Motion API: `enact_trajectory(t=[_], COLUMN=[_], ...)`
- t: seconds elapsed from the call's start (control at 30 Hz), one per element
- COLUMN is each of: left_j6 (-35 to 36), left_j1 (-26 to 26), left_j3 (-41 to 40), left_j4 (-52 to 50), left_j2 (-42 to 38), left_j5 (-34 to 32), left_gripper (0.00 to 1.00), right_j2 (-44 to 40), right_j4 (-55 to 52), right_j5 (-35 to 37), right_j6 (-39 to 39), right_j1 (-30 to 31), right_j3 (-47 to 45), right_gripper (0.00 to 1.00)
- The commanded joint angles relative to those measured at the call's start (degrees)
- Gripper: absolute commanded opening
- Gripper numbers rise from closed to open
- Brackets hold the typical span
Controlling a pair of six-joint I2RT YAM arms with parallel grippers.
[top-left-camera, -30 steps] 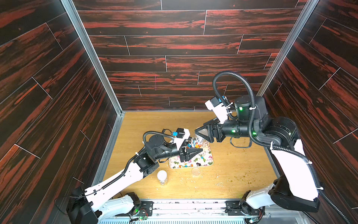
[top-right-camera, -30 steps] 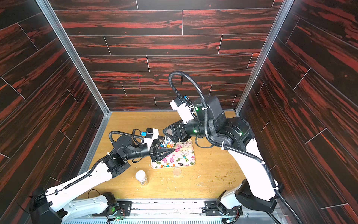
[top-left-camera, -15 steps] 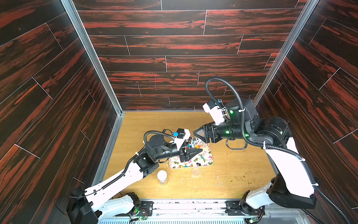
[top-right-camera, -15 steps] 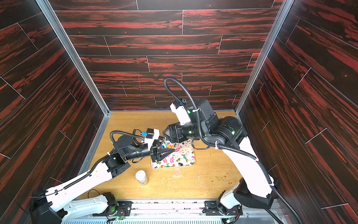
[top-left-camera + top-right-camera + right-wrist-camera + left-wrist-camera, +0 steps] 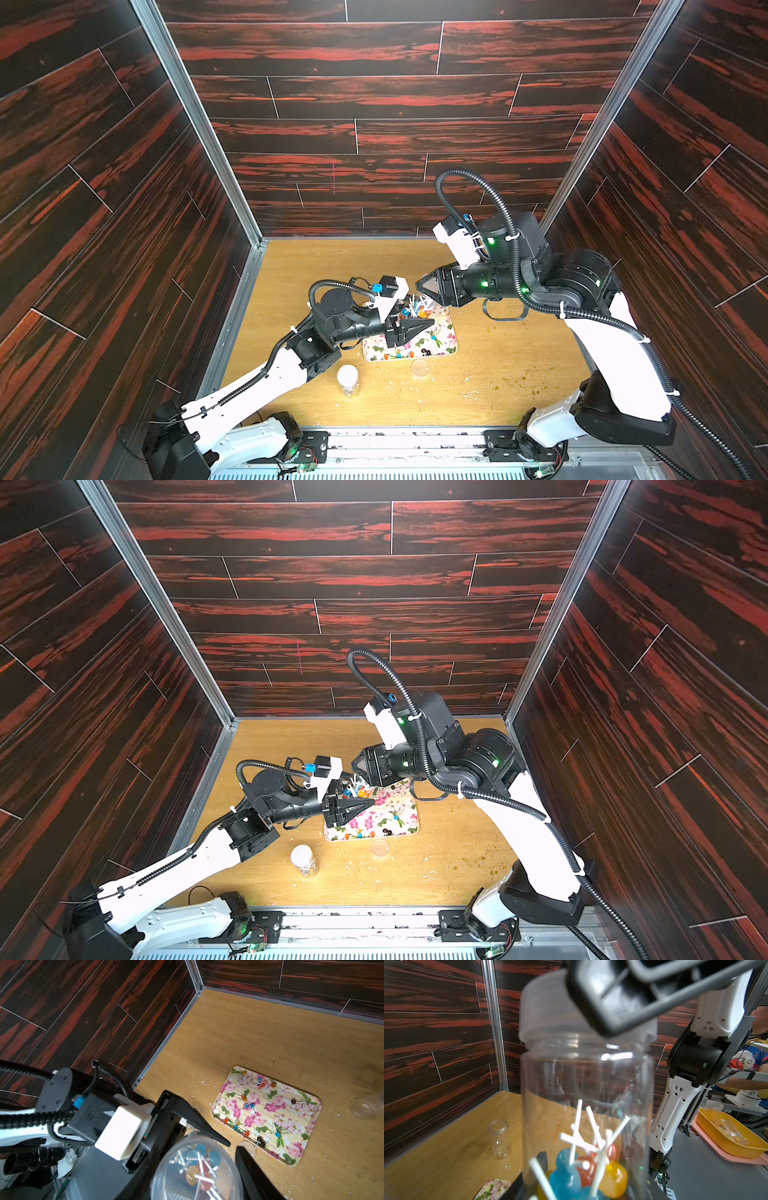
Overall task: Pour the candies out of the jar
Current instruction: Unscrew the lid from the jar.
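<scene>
A clear jar (image 5: 585, 1084) stands upright over the floral tray (image 5: 440, 340), with its translucent lid (image 5: 197, 1167) on. My left gripper (image 5: 415, 328) is shut on the jar's lower body. Inside lie the candies (image 5: 571, 1176), blue, orange and red balls on white sticks. More candies (image 5: 247, 1105) lie scattered on the tray. My right gripper (image 5: 424, 286) reaches in from the right, and its fingers (image 5: 249, 1167) straddle the lid close against its rim. The frames do not show whether they press on it.
An empty clear jar (image 5: 348, 380) stands on the wooden floor in front of the tray, to its left. A clear round lid (image 5: 419, 368) lies by the tray's front edge. Crumbs are scattered over the floor at the right. Dark walls enclose three sides.
My right gripper has moved left and down onto the jar's top, and its jaws have narrowed around the lid. The left gripper and the jar have stayed still.
</scene>
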Motion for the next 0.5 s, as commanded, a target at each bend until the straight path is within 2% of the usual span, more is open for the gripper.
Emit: enact_trajectory(t=[0.0,0.3,0.47], left_j6=[-0.30,-1.50,-1.85], left_j1=[0.28,0.32,0.34], left_j3=[0.73,0.13,-0.07], left_j4=[2.21,3.57,3.64], left_j2=[-1.70,-1.96,-2.40], left_j5=[-0.36,0.44,0.66], left_gripper=[0.56,0.56,0.56], right_j2=[-0.63,-6.20,-7.61], right_j4=[0.55,10.43,12.72], right_j5=[-0.60,-3.92,-7.60], right_j6=[-1.56,-14.96,-19.30], right_j1=[0.73,0.55,-1.55], right_j3=[-1.09,-7.44,-7.53], right_gripper=[0.43,0.43,0.43])
